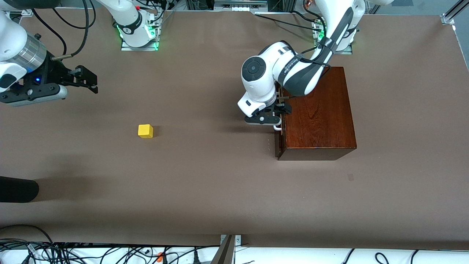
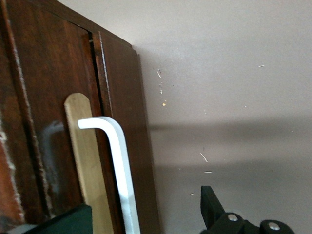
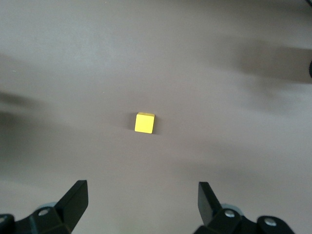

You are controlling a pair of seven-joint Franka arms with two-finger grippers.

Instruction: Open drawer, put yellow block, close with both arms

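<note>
The dark reddish-brown wooden box (image 1: 318, 110) stands toward the left arm's end of the table. Its drawer (image 1: 279, 141) faces the right arm's end, and no pale inside shows. My left gripper (image 1: 280, 113) is at the white handle (image 2: 119, 161); in the left wrist view this gripper (image 2: 141, 210) is open, with one finger on each side of the handle. The yellow block (image 1: 145, 131) lies alone on the brown table (image 1: 205, 176). My right gripper (image 1: 89, 79) hangs open, high over the table, with the yellow block (image 3: 145, 123) below it and clear of its fingers (image 3: 78, 195).
A dark rounded object (image 1: 18, 189) juts in at the table's edge, at the right arm's end, nearer the front camera. Cables (image 1: 73, 253) run along the table's near edge. The arm bases (image 1: 139, 35) stand along the table's edge farthest from the front camera.
</note>
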